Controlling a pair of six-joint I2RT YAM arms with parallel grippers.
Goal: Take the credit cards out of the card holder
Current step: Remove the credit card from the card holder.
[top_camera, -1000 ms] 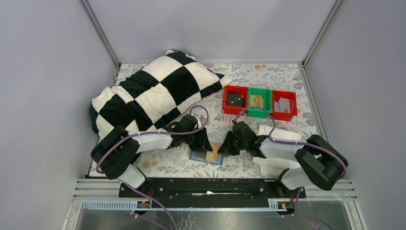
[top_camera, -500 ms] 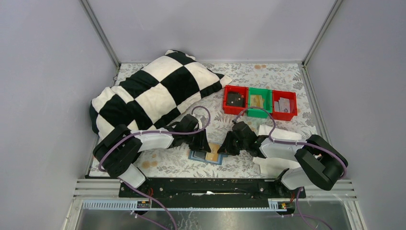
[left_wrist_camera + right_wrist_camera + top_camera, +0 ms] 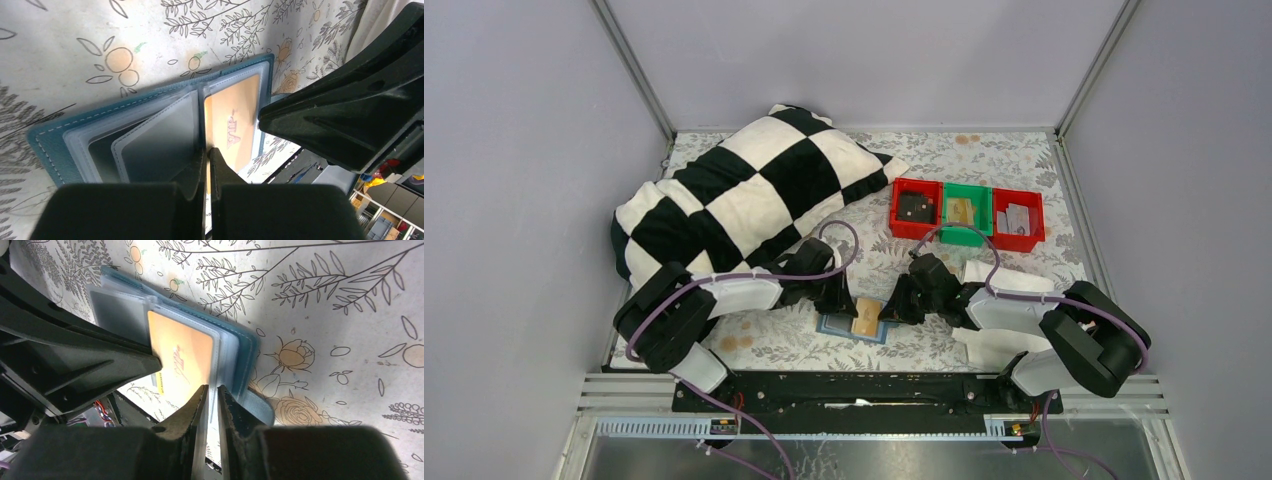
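Flower-print table point(image 3: 984, 160) is carrying everything. Black-and-white checkered pillow point(image 3: 744, 190) is slumping across its far left part. Three bins point(image 3: 965, 212), red, green, red, are sitting in a row at far right; their contents are too small to tell. White cloth point(image 3: 984, 345) is lying under the right arm.

Card holder point(image 3: 836, 327) is lying open at the near middle of the table, between the two grippers. Its teal-blue grained cover with pale stitching is facing down. Clear plastic sleeves point(image 3: 150, 135) are fanning up from it, the left ones showing grey. Orange card point(image 3: 235, 125) with red "VIP" lettering is sitting on the right-hand side; cannot tell how far it is out of its sleeve.

Left gripper point(image 3: 207, 150) is pinching tight on the orange card's long edge, jaws almost together. Right gripper point(image 3: 212, 387) is standing narrow, clamping a clear sleeve edge of the card holder between its fingers.

Top view is giving layout only: a blue corner and an orange patch between two black grippers, both grips hidden. Left wrist view is showing the stitching, the grey sleeves and the lettering turned sideways. Right wrist view is showing the blue snap tab point(image 3: 260, 407) poking out beside its fingers, which the left wrist view is showing only in part.
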